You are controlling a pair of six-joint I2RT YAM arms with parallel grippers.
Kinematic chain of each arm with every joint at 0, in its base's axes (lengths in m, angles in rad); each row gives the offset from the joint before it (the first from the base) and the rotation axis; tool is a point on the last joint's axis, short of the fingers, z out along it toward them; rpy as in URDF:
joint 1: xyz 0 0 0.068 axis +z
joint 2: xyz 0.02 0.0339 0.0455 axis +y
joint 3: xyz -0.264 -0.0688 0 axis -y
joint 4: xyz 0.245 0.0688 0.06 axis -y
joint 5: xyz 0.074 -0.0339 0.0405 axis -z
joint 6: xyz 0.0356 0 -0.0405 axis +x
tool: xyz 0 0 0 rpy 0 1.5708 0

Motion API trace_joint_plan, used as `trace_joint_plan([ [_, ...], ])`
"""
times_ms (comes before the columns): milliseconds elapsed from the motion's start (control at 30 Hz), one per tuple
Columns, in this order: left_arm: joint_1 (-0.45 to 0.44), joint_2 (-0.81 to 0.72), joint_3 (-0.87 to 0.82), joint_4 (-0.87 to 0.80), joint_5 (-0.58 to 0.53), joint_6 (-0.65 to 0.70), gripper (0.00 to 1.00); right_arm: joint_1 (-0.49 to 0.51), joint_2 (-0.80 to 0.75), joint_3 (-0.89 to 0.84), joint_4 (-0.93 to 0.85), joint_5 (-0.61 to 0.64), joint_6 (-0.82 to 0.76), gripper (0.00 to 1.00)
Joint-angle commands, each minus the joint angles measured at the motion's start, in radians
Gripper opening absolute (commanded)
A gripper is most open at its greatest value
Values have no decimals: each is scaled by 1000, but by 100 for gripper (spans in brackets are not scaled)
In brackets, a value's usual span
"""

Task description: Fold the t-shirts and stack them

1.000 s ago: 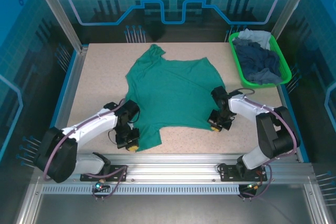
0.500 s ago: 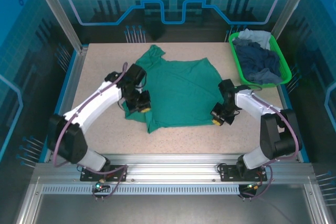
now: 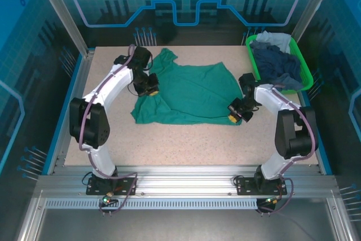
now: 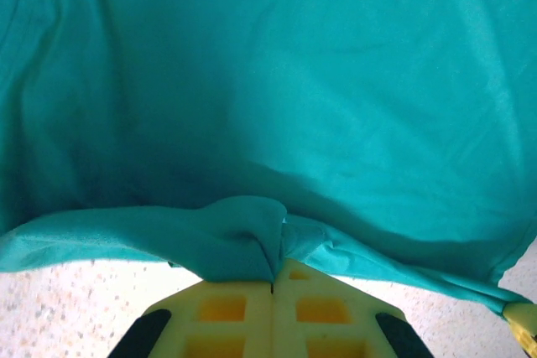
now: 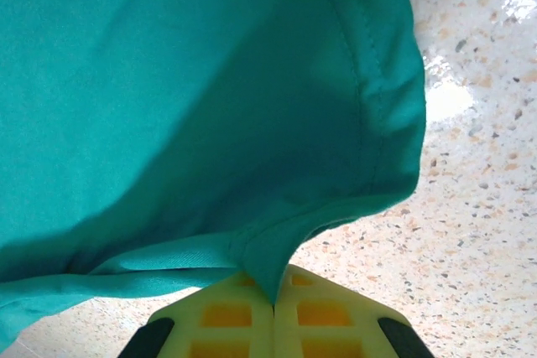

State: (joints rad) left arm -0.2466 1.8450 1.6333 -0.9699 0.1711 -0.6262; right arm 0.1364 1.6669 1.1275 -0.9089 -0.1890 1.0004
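Midway up the worktop (image 3: 186, 139), the teal-green t-shirt (image 3: 192, 97) lies partly doubled after the left jaws, clenched on its near sleeve, swept toward the far sleeve and the right jaws, gripping a hem corner, followed: the first fold looks begun.

I count one teal-green t-shirt (image 3: 189, 94) and one table (image 3: 186, 145). There is one bright green basket (image 3: 255, 71), and in it I make out cloth of two colours: one navy heap (image 3: 276, 66) and one pale grey-blue piece (image 3: 272, 39). How many separate shirts that makes I cannot tell from my screens, so I put the total at three or more. I have two arms and so two grippers, one left gripper (image 3: 150, 90) and one right gripper (image 3: 236, 115). My wrist cameras give two yellow fingers (image 4: 226, 324) on each, four in all.
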Motion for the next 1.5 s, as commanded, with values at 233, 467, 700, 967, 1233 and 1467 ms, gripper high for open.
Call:
trace_joint_plan([
  [233,27,87,119,-28,-46,66,0,-34,91,106,-53,17,62,0],
  [467,35,115,135,-23,-46,86,0,-37,137,147,-71,28,81,0],
  [700,49,140,158,-31,-65,100,0,-40,153,157,-63,46,98,0],
  [967,65,146,161,-47,-83,111,0,-34,182,224,-82,64,66,0],
  [1233,76,162,195,-32,-73,111,0,-34,211,269,-100,84,63,0],
  [1467,79,211,272,-55,-74,121,0,-34,236,308,-111,95,70,0],
])
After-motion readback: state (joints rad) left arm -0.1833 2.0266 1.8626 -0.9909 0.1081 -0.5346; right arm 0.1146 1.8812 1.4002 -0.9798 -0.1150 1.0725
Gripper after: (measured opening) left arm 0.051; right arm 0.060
